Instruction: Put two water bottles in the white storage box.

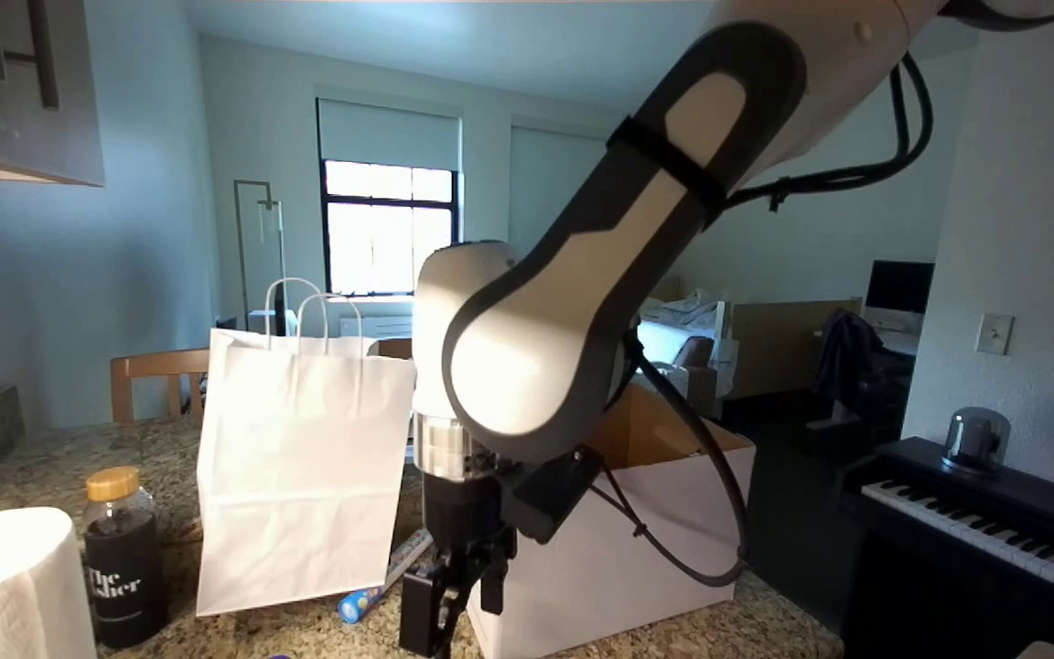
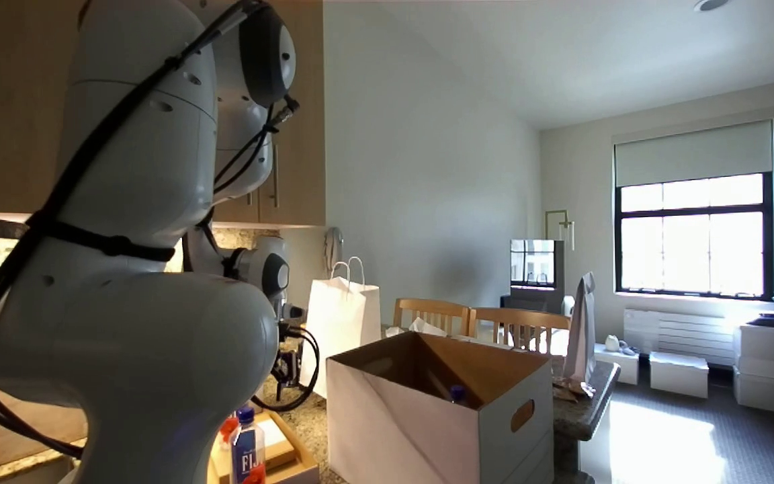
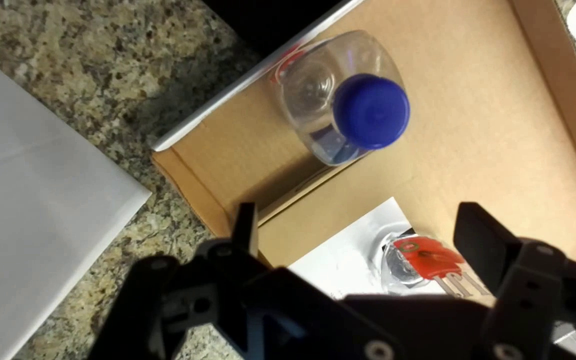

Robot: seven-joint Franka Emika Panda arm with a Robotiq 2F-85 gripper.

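While the gripper [image 3: 358,228] stood wide, holding nothing, a blue-capped bottle [image 3: 330,87] showed upright past its fingertips, near the wall of a cardboard tray [image 3: 523,145]; a red-flowered bottle [image 3: 430,262] lay, apparently on its side, partly hidden. Couldn't tell which was wanted. Best handling, I judged, was to straddle one body squarely, come straight down clear of its neighbour and the wall, grip firmly, then lift. Farther off, in an exterior view, stood the white storage box [image 2: 404,423], a third bottle [image 2: 457,392] already inside; the rim called for a high carry.
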